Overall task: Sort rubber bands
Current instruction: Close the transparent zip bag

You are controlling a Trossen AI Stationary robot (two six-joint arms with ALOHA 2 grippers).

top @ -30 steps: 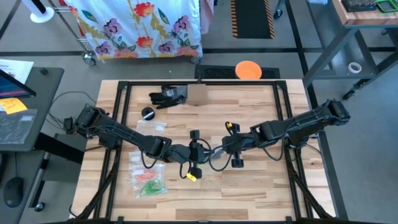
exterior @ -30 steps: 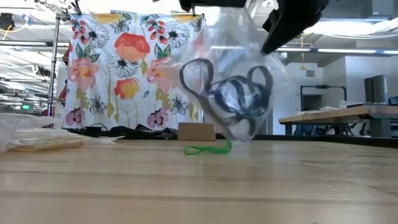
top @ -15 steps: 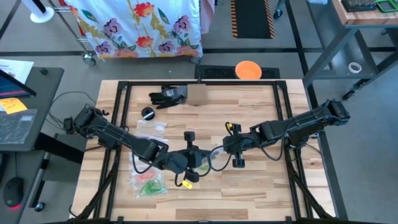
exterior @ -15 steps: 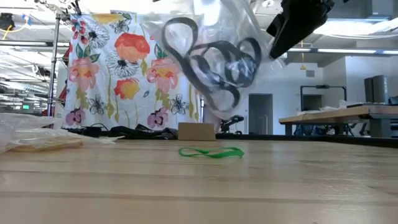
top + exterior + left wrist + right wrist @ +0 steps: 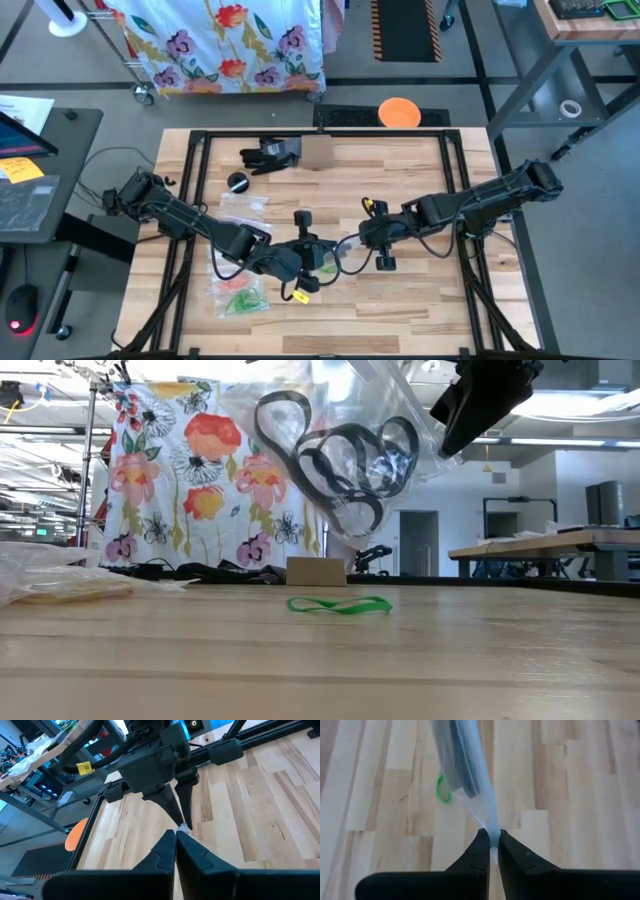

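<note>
Bagging is the step: our left gripper and right gripper both pinch the clear bag of black rubber bands mid-air; a green band lies below. Next, probably, we lower the bag.

From overhead we look straight down on the whole surface and both arms. Our low camera sits at plank height, facing level toward the floral cloth hanging behind, which the overhead view shares. Each wrist camera peers close past its own fingers at the planks; the left one also faces the opposite arm.
</note>
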